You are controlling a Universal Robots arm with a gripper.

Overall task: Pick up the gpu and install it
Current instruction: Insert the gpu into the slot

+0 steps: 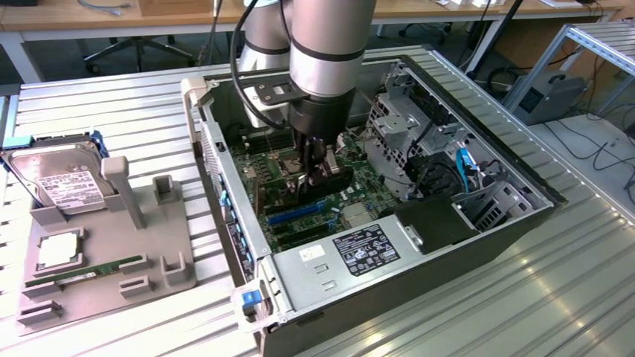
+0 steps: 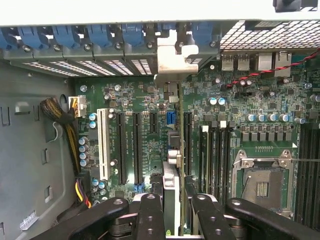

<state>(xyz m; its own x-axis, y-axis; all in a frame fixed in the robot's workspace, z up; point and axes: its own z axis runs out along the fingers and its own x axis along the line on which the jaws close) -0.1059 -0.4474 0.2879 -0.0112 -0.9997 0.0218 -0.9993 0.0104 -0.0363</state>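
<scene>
from my seat the exterior view is evenly lit, bright from overhead. the ribbed metal table (image 1: 516,297) throws pale streaks of glare near the exterior view's right. the arm (image 1: 323,67) has a soft sheen down its silver barrel and casts shade into the open computer case (image 1: 476,238), where the motherboard (image 1: 297,216) sits dimmer. in the wrist view the case's rear wall (image 2: 100,10) is washed out white, the board is sharp, and the close black fingers (image 2: 150,215) look soft.
</scene>
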